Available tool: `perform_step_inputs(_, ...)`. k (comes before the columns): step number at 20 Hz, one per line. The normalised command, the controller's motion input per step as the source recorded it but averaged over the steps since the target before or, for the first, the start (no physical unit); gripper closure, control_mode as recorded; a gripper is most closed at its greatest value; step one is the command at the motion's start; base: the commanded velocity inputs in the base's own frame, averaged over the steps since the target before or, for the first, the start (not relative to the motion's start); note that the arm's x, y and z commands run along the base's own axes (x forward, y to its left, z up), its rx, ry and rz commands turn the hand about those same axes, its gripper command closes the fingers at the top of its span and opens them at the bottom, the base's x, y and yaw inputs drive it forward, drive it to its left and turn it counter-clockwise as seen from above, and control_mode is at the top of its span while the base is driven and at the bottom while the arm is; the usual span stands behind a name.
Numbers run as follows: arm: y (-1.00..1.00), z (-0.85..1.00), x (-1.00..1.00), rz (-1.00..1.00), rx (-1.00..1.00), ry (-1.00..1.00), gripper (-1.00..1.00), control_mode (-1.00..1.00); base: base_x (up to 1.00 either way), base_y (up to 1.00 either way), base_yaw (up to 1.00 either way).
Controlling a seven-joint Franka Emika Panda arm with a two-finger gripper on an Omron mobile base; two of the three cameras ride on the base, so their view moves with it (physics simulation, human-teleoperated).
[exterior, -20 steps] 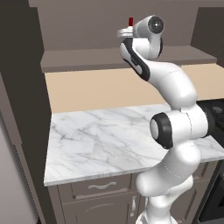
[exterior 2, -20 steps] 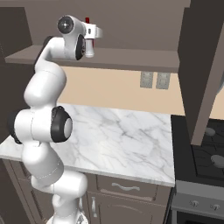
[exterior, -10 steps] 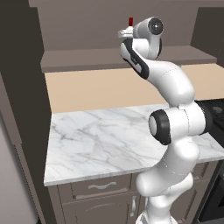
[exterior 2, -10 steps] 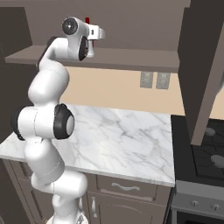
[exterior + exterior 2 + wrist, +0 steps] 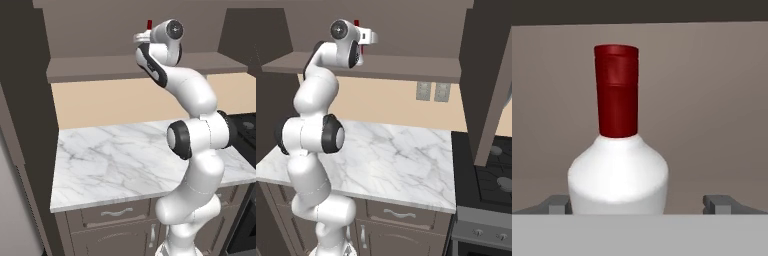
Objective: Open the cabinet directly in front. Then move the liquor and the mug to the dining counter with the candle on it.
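Barely advanced since a second ago, white arm reaches level into the dark cabinet, gripper jaws wide astride the white red-capped liquor bottle.

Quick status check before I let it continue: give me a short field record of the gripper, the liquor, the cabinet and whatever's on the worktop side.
gripper: open, fingertips either side of the bottle's body, not closed on it
liquor: upright, white body, red cap, nearer the left fingertip in the hand view
liquor cap: shows just above the hand in the left base view
cabinet: open, arm reaching in at shelf level
mug: cannot tell where it is
marble worktop: below the cabinet
stove: right of the worktop
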Motion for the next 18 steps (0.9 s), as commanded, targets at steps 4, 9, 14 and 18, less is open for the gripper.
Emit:
perform_step_inputs(4, 0.0, 0.0, 0.22, 0.0, 0.0, 0.0, -1.0, -1.0, 0.0, 0.0, 0.0)
perform_step_inputs(9, 0.0, 0.0, 0.23, 0.0, 0.0, 0.0, -1.0, -1.0, 0.0, 0.0, 0.0)
perform_step_inputs(14, 0.01, 0.0, 0.15, 0.0, 0.0, 0.0, -1.0, -1.0, 0.0, 0.0, 0.0)
perform_step_inputs(18, 0.18, 0.0, 0.19, 0.0, -0.01, 0.0, 1.0, -1.0, 0.0, 0.0, 0.0)
